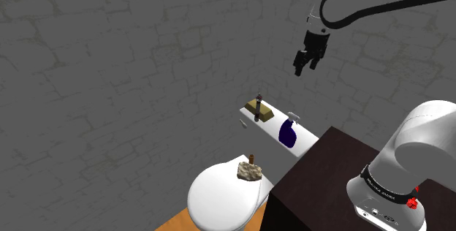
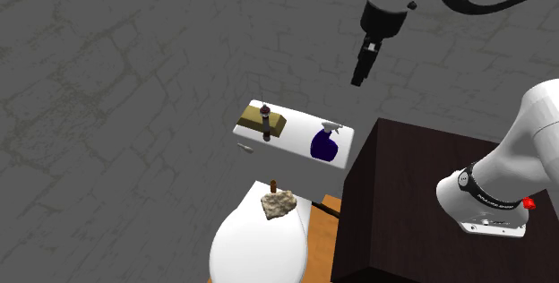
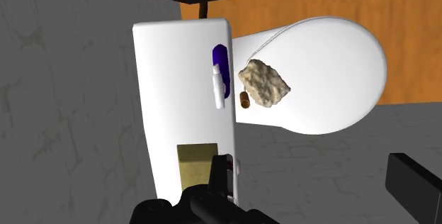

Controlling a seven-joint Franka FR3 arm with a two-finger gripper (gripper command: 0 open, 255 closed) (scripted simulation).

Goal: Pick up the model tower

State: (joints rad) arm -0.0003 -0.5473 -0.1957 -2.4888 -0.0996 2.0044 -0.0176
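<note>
Pincer (image 1: 305,68) with fingers spread apart and nothing between them, high over a white toilet tank lid (image 3: 177,81).
Model tower (image 1: 257,106): slim, dark, upright beside a khaki block (image 2: 279,122) on that lid, well below the pincer. Blue spray bottle (image 1: 288,133) is on the same lid; rock (image 1: 248,171) lies lower, on the toilet seat cover (image 1: 219,202).

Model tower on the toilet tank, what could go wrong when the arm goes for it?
The model tower is thin and upright near the edge of the tank lid; a nudge might topple it. The tan block and blue spray bottle stand close by, so the open end effector could bump either while descending.
</note>
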